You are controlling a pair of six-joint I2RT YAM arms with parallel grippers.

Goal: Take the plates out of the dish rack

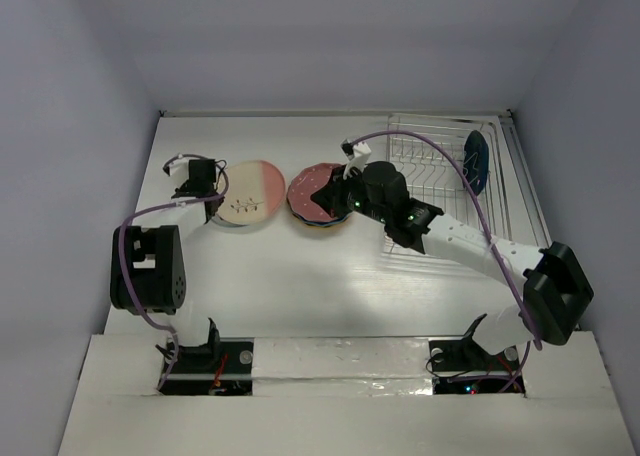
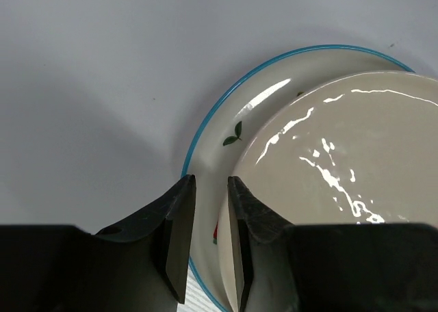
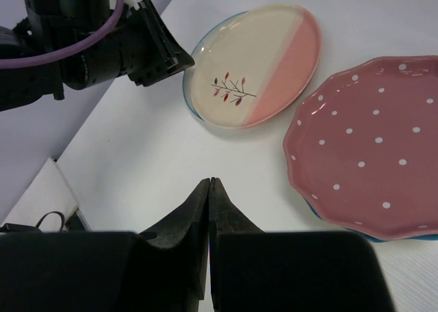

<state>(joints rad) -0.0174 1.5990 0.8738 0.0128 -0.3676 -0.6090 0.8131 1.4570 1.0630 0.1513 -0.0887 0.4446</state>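
Note:
A cream-and-pink plate (image 1: 250, 194) lies flat on a white plate with red marks and a blue rim (image 2: 236, 117), left of centre. My left gripper (image 1: 207, 183) is at their left edge, open by a narrow gap (image 2: 210, 182) over the rims and holding nothing. A maroon-pink dotted plate (image 1: 318, 191) tops a stack with a teal-blue plate (image 3: 383, 235) under it. My right gripper (image 3: 209, 182) is shut and empty above the table by the dotted plate's stack. The dish rack (image 1: 440, 166) at the right holds a dark navy plate (image 1: 477, 159) upright.
White walls close in the table at the back and both sides. The right arm (image 1: 470, 246) stretches across the rack's front. A purple cable (image 1: 460, 181) arcs over the rack. The left arm's body (image 1: 148, 266) stands near the left edge.

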